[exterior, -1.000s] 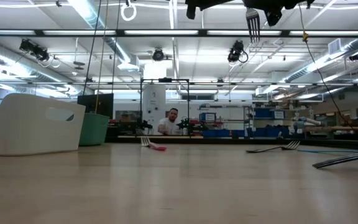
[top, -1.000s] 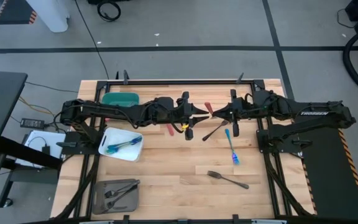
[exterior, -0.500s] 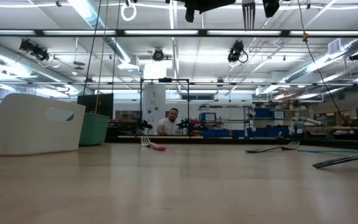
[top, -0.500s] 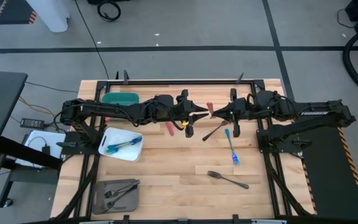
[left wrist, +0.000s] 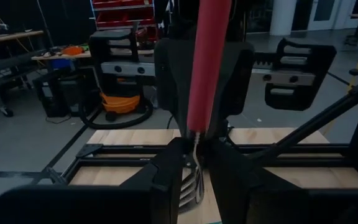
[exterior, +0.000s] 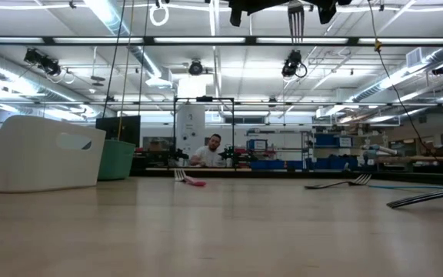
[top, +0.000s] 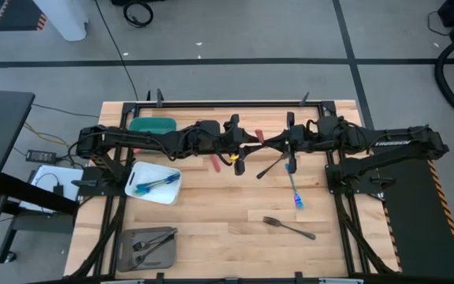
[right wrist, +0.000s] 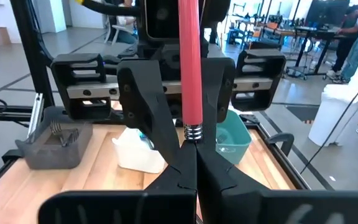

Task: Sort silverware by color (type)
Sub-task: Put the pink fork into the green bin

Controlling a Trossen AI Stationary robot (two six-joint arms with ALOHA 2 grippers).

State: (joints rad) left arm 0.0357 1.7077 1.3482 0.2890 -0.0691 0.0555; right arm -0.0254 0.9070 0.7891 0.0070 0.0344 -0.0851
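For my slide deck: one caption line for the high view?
Both grippers, left and right, meet mid-table at a red-handled fork.

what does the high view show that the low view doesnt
Only the high view shows the blue-handled pieces in the white bin, the grey bin holding dark metal ones, and the left hand and right hand meeting over the table on the red-handled fork. Only the low view shows that fork's tines hanging high above the wood, and a person in the room behind. Both show the green bin.
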